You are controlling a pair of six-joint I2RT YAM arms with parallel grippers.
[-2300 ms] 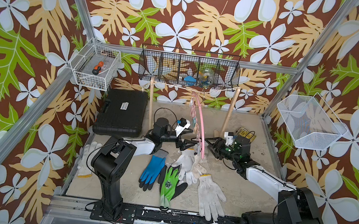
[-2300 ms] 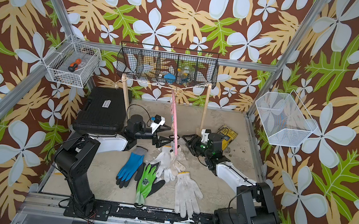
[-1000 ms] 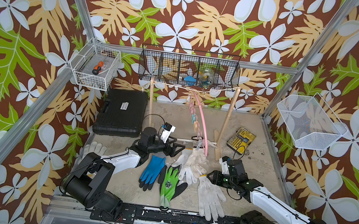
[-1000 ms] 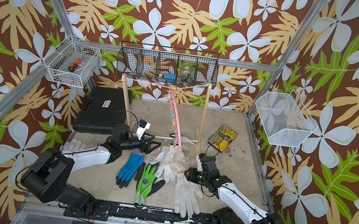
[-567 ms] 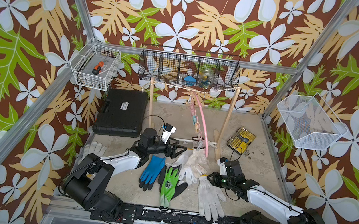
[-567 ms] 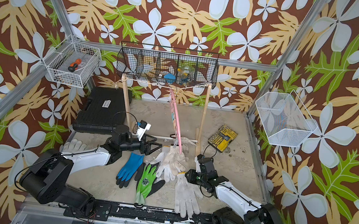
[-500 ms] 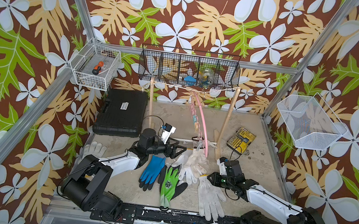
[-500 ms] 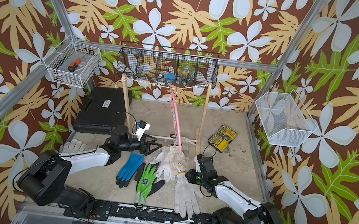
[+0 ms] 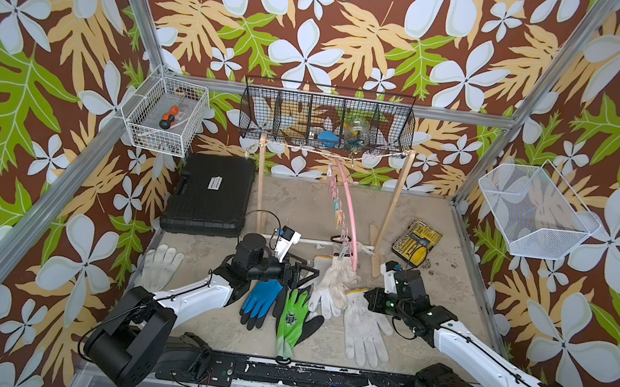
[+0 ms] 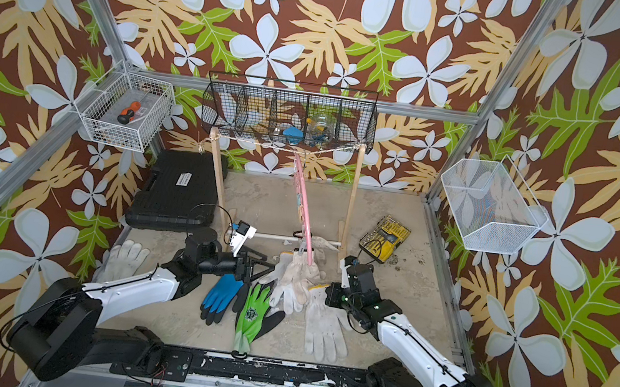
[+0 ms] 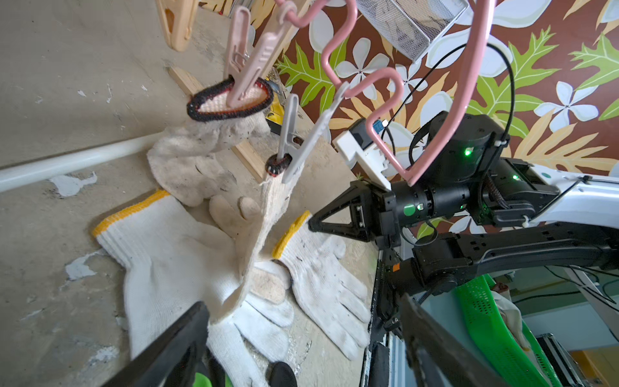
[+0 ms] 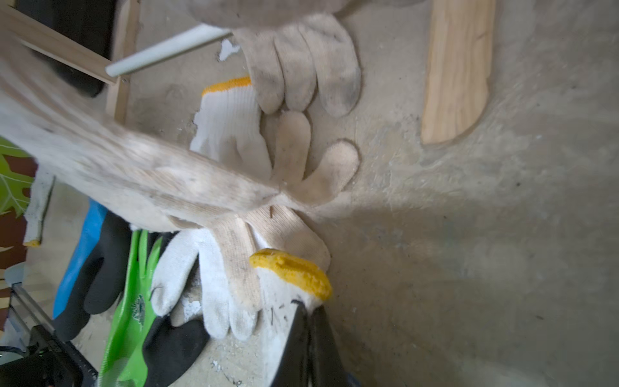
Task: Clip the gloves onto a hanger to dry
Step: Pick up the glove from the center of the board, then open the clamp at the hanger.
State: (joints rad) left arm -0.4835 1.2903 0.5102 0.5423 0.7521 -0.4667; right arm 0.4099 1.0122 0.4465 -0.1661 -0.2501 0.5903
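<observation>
A pink hanger (image 9: 350,211) hangs from the wooden rack's string, and two dirty beige gloves (image 11: 201,157) are clipped to it by their cuffs. They droop to the floor (image 9: 333,282). My right gripper (image 12: 310,310) is shut on the yellow cuff of a white glove (image 9: 366,330) that lies flat in front of the hanger. My left gripper (image 9: 310,273) stands open beside the hanging gloves with nothing between its fingers (image 11: 174,345). A blue glove (image 9: 261,301) and a green glove (image 9: 293,317) lie below it. Another white glove (image 9: 160,268) lies at the far left.
A black case (image 9: 209,194) lies at the back left and a yellow bit box (image 9: 417,238) at the back right. The wooden rack posts (image 9: 260,180) flank the hanger. Wire baskets (image 9: 167,116) hang on the walls. A black rail (image 9: 278,371) runs along the front edge.
My right gripper has closed onto the white glove's yellow cuff. Before that, both arms came down and back from the hanger. The left arm has moved a little in the last second.
</observation>
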